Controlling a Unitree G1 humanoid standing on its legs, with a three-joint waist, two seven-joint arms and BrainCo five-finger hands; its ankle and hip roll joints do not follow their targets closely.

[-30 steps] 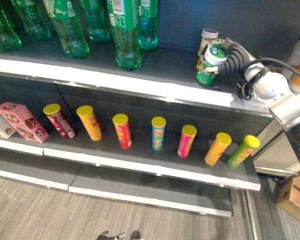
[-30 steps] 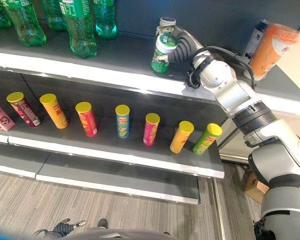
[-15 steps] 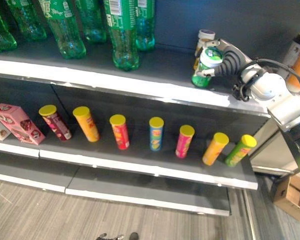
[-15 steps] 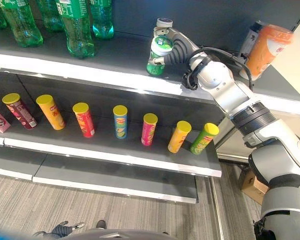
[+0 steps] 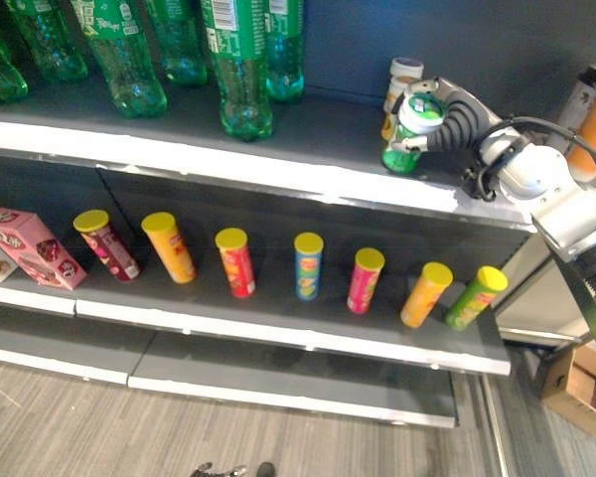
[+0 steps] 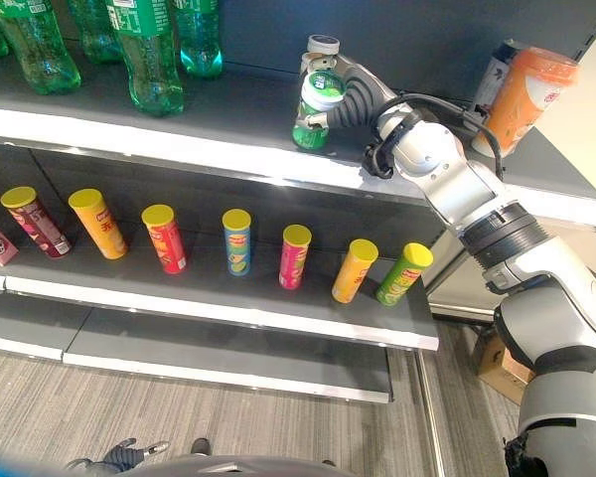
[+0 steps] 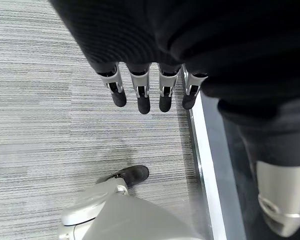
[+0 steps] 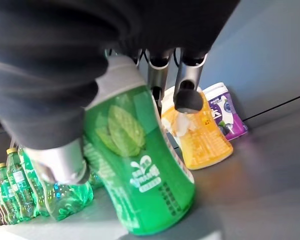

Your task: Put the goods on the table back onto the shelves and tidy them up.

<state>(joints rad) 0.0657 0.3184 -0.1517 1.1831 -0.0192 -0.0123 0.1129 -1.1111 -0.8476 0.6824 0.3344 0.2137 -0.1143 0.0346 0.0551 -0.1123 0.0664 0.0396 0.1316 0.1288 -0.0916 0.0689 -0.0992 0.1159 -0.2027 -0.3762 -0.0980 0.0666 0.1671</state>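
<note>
A: Item: green jar [image 8: 140,170], top shelf [image 5: 278,164], tilted on its base edge just beside the orange jar [image 8: 200,135] and purple jar [image 8: 225,107]. Holder?

B: Right hand [image 6: 353,99], fingers wrapped round it, likely to set it into that row. Left hand [image 7: 150,90] hangs over the floor, fingers straight, empty.

A: Change?

B: Jar shifted slightly; grip unchanged.

Right hand [image 8: 65,125] gripping green jar [image 8: 140,170]; base on shelf [image 8: 260,190] | orange jar [image 8: 200,132], purple jar [image 8: 227,107] behind
</note>
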